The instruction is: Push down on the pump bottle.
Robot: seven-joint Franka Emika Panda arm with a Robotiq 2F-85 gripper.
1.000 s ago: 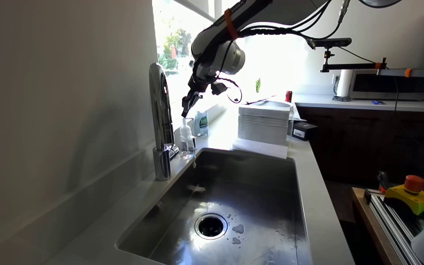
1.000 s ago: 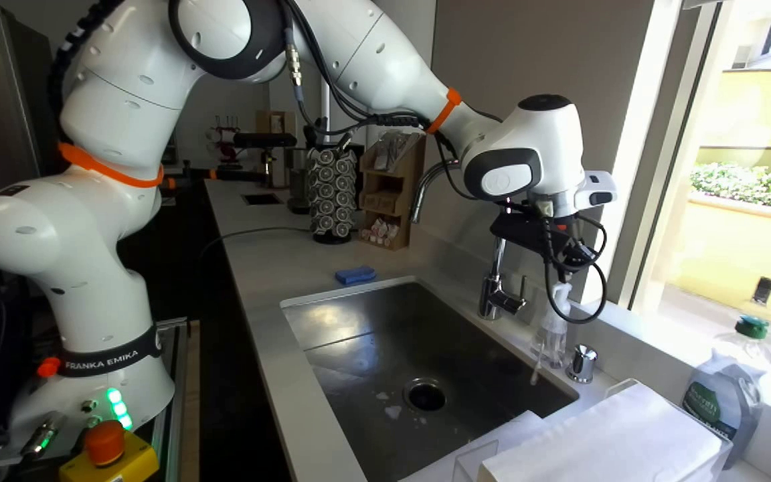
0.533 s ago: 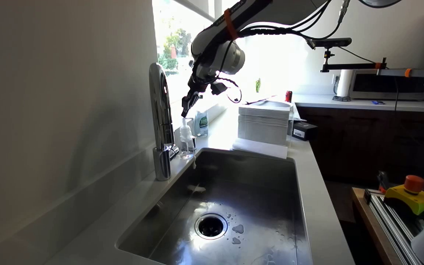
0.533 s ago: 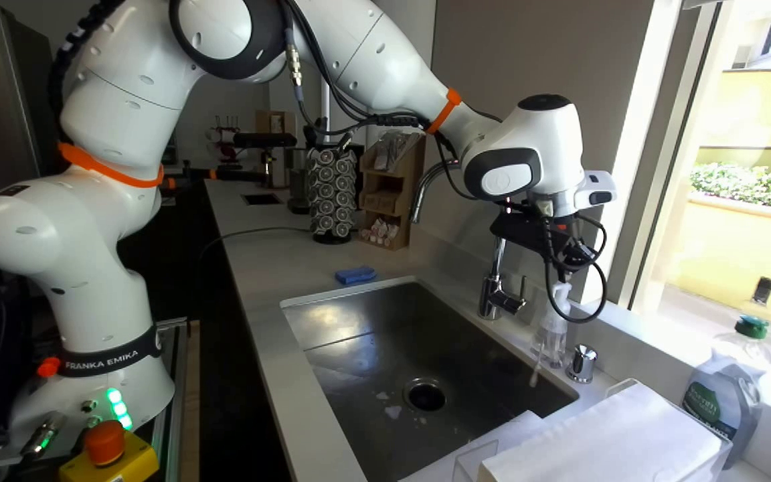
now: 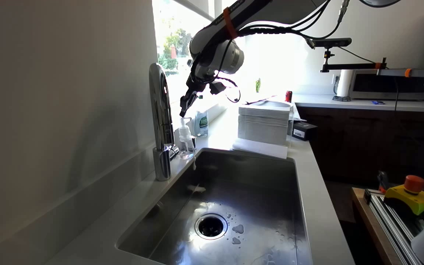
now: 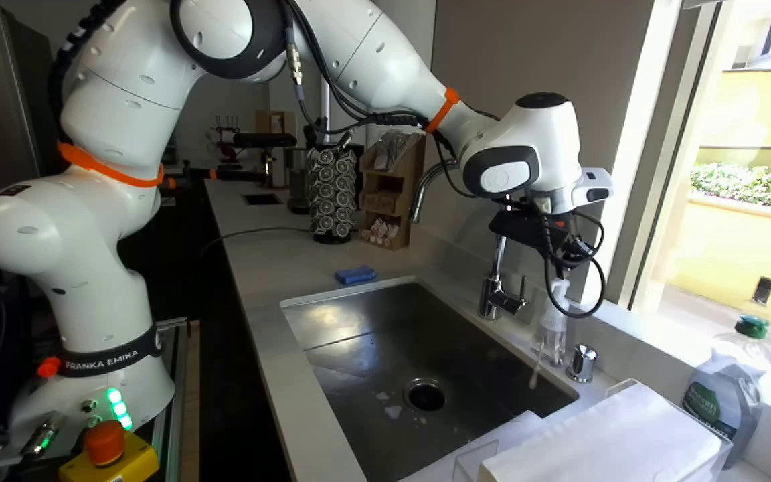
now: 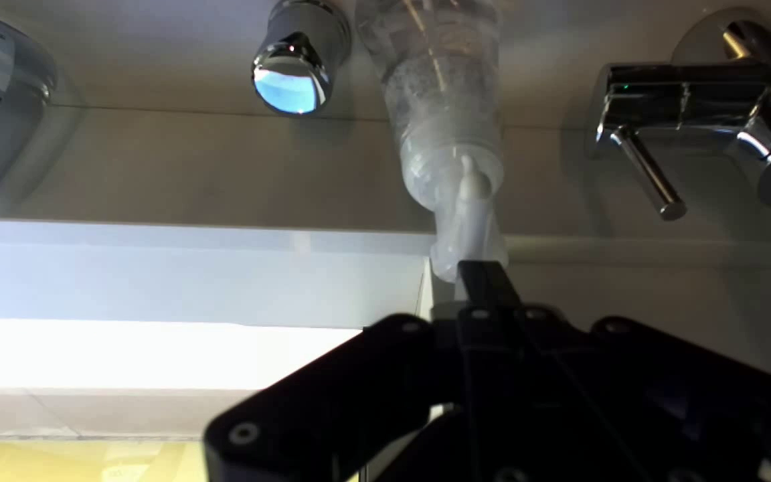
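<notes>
The pump bottle [image 5: 185,138] is pale and translucent, with a white pump head. It stands on the counter at the sink's edge beside the chrome tap [image 5: 158,121], leaning slightly. It also shows in an exterior view [image 6: 553,331] and in the wrist view [image 7: 449,114], where the nozzle points toward the camera. My gripper [image 5: 182,115] is over the pump head with its fingertips down at its top, and they appear to touch it. In the wrist view the gripper [image 7: 482,271] has its fingers together with nothing between them. The fingertips hide part of the pump top.
A chrome cap [image 7: 295,77] and the tap's lever [image 7: 650,174] flank the bottle. A dish soap bottle [image 6: 727,395] stands by the window. A paper stack [image 5: 263,123] stands behind the sink [image 5: 256,198]. A white streak [image 6: 536,368] hangs over the sink rim.
Within the last half second my gripper has shifted slightly toward the tap. The pump bottle's top has tipped slightly the same way. The gripper stays shut.
</notes>
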